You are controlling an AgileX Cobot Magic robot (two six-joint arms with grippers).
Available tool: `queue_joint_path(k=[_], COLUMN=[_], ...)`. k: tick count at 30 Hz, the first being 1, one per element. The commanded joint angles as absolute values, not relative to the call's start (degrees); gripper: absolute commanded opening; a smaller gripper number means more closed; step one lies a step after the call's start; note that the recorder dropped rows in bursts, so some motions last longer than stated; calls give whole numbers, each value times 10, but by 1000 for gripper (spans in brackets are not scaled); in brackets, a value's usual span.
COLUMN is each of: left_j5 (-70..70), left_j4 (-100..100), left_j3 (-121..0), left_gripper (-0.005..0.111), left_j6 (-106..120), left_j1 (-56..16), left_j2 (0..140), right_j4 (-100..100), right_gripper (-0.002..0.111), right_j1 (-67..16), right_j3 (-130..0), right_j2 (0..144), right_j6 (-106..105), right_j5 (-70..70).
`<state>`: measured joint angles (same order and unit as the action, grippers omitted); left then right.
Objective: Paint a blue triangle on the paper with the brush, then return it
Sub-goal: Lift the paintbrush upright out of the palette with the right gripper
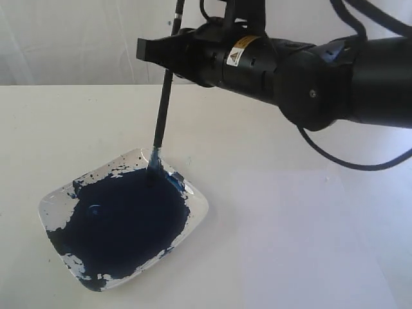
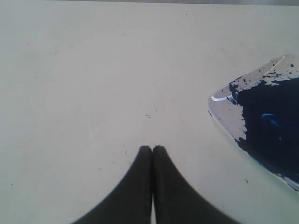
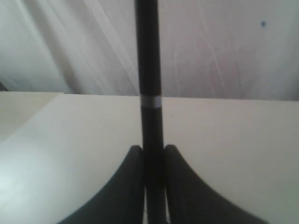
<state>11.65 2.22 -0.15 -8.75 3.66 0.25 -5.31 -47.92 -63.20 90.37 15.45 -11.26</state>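
1. Black right claw (image 1: 158, 53) clamps the brush (image 1: 163, 106) high on its handle. In the right wrist view both jaws press against the black shaft near its silver band (image 3: 151, 101).
2. The brush stands almost upright, tip dipped into dark-blue paint (image 1: 129, 225) at the far edge of a clear dish (image 1: 201, 207).
3. The dish sits on a cream bench (image 1: 64, 122). White paper (image 1: 290, 251) lies just right of it.
4. The left claw (image 2: 153, 149) is closed on nothing and hovers over the bench beside the dish.

A cream flat tabletop (image 1: 77, 122) carries a clear rounded-square dish (image 1: 55, 203) of dark-blue paint (image 1: 129, 225), just beside a plain white paper sheet (image 1: 290, 244).
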Motion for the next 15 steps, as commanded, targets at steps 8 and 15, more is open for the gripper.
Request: queue_joint_path(k=[8, 15], left_j5=[115, 115], left_j4=[18, 18], left_j3=[0, 0], left_gripper=[0, 0], left_j6=[-91, -91], left_j1=[33, 33], left_j2=[0, 0], right_j4=[291, 517], right_gripper=[0, 0], right_j1=[-479, -433], right_j3=[-632, -632], right_j2=[875, 911], right_j6=[326, 518], right_j5=[-233, -373])
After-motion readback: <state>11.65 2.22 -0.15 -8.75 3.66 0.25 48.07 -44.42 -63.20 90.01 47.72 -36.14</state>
